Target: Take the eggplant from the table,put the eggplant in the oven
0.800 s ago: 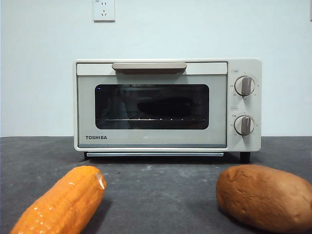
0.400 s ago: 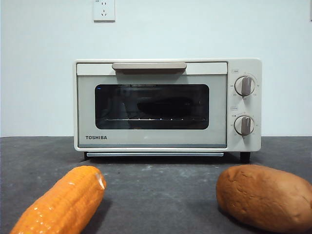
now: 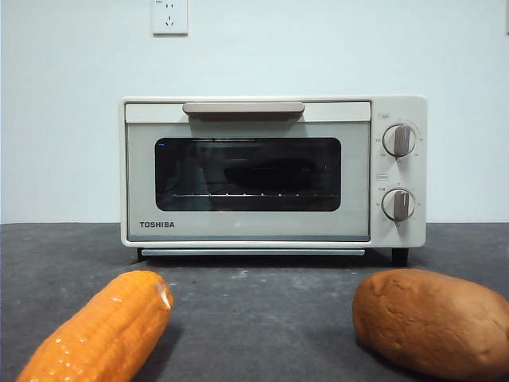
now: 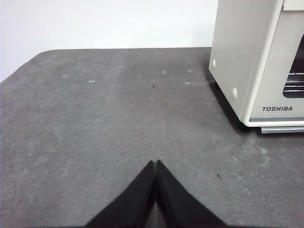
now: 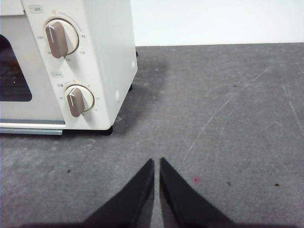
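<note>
Nothing moved: eggplant (image 3: 266, 174) inside shut oven (image 3: 273, 171), end effectors away.

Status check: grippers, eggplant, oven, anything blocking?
Left gripper and right gripper shut, empty, parked. Eggplant inside oven, door closed. Nothing blocking.

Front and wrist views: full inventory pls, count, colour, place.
oven: 1, cream-white, at the back of the table, door shut
eggplant: 1, dark, inside the oven on the rack, seen through the window
corn cob: 1, orange, near side of the table, in front of the oven
potato-like lump: 1, brown, near side, apart from the corn cob
table: 1, dark grey
wall socket: 1, white, on the wall above the oven
left gripper: 1, black, shut, empty, beside the oven
right gripper: 1, black, shut, empty, by the oven's knob side
</note>
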